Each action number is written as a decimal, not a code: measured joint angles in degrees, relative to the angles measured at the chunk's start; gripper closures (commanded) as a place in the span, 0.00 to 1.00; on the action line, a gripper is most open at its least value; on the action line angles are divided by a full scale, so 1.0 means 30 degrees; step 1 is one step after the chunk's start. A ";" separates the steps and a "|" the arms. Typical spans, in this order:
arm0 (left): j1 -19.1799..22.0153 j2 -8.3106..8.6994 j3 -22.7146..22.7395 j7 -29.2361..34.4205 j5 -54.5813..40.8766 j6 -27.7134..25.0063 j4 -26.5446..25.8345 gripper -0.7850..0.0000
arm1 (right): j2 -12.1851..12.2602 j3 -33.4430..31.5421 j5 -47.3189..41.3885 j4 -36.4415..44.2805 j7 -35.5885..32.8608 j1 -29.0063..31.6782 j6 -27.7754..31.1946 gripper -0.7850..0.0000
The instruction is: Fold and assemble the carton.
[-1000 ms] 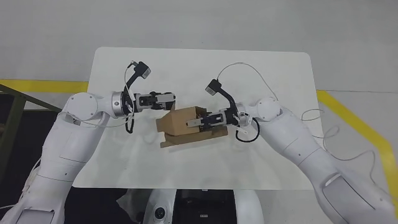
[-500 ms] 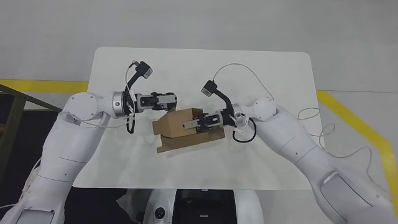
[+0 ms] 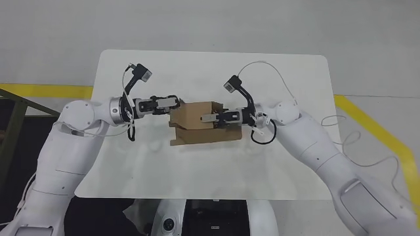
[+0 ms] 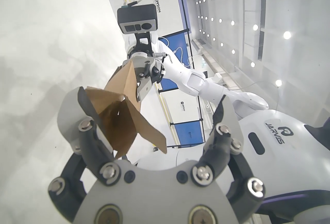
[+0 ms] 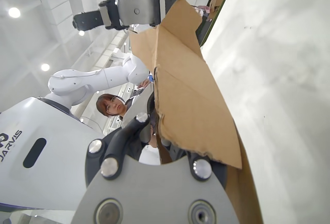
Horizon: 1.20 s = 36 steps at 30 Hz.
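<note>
Two hands meet at the half-formed carton (image 3: 197,128), held above the middle of the worktop (image 3: 282,85) with its near flap lying flat. Right hand (image 3: 213,117) appears clamped on one end wall, steadying it. Left hand (image 4: 151,96) stands spread wide at the opposite end, one finger (image 4: 86,104) touching a loose flap, gripping nothing. Squaring the body seems the step in hand; next, the left hand likely must press that flap inward.

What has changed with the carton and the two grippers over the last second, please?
The right gripper, still clamped on the carton, has swung it square to the table and slightly away from the robot. The left gripper, open, has shifted slightly left near the carton's other end.
</note>
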<state>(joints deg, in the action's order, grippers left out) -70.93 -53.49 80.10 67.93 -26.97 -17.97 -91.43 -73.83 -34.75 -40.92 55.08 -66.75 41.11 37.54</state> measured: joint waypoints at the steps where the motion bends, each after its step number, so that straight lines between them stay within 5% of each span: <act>1: -0.0059 0.0006 0.0002 0.0010 0.0024 0.0009 -0.0137 0.00 | 0.0009 -0.0064 -0.0003 -0.0002 0.0062 0.0027 0.0061 1.00; 36: 0.0304 -0.0095 -0.1523 0.0599 0.0232 0.0493 -0.1064 0.00 | -0.0830 -0.1777 -0.0700 -0.2352 0.1837 0.0082 0.0803 1.00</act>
<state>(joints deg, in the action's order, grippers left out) -70.02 -53.77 75.53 69.73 -26.28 -16.49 -94.62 -76.31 -40.08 -43.02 48.03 -61.24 41.36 39.94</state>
